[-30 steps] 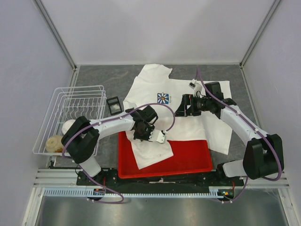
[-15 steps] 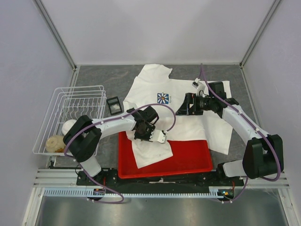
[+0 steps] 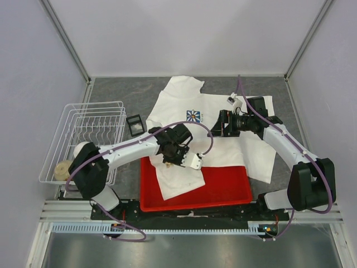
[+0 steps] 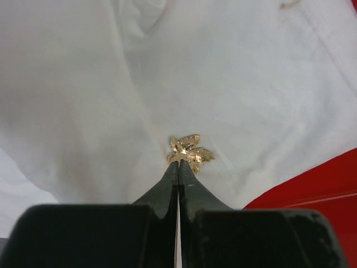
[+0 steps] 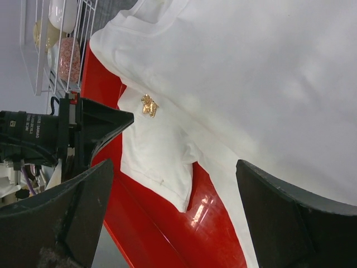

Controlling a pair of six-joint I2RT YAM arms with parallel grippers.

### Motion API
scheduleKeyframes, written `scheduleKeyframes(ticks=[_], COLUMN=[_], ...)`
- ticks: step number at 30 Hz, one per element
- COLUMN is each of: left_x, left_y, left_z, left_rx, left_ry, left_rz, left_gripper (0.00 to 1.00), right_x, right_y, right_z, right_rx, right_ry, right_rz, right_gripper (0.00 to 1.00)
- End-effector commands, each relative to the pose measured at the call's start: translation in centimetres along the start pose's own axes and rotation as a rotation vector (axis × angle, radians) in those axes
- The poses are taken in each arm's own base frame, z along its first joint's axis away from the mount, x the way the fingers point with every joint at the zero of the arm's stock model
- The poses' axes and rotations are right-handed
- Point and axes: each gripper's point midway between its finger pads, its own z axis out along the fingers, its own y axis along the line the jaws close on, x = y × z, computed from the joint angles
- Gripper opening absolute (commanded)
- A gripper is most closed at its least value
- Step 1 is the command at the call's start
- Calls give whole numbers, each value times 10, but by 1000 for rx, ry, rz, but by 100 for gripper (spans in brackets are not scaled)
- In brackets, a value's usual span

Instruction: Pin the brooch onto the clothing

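White T-shirt (image 4: 83, 84) backs a leafy gold brooch (image 4: 190, 151).

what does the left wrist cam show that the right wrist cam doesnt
Only left wrist: that the left gripper has its tips shut, right at the brooch. Only right wrist: the wire basket and the open right gripper. Both: brooch, white shirt, red tray.

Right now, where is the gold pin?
In the left wrist view, the brooch lies on the T-shirt at the tips of the left gripper, near the red tray.
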Motion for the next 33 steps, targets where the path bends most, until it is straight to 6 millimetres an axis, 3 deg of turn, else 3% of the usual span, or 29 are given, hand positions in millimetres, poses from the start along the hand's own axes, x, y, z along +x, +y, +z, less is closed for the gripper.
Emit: scheduleKeyframes(ticks=[1,2,3,5,6,7,8,11,14,21,33], left_x=[-15,-13,-10,0,3,6,17,35,38,20,30], left_y=[-2,-3,0,-3,7,12,2,10,15,9,-10], left_z=[-17,-16,-19,-13,-13,-18,-9,-6,-5,0,21], left_rx=[-6,2,-14,-32,-91,-145,-138,-190,-173,-121,-58], left_ry=[-33,-36,-55,-71,-96,-110,-97,-110,-142,-242,-208], left_rz=[-36,-50,-95,-152,-204,-224,-242,-297,-345,-315,-294], left_gripper=[2,5,22,34,45,48,50,55,65,67,61], right_x=[-7,-5,-6,-5,-4,-4,-3,-2,0,1,1], right_y=[8,9,10,10,10,11,10,9,7,5,4], right_z=[1,1,1,0,0,-1,-1,0,2,2,4], right_rx=[-53,-60,-62,-60,-59,-58,-59,-61,-58,-58,-56], right_ry=[-15,-14,-17,-19,-19,-20,-22,-23,-16,-14,-10], right_rz=[7,8,7,6,2,1,0,-3,1,-2,3], right_gripper=[98,98,98,98,98,98,98,98,98,98,98])
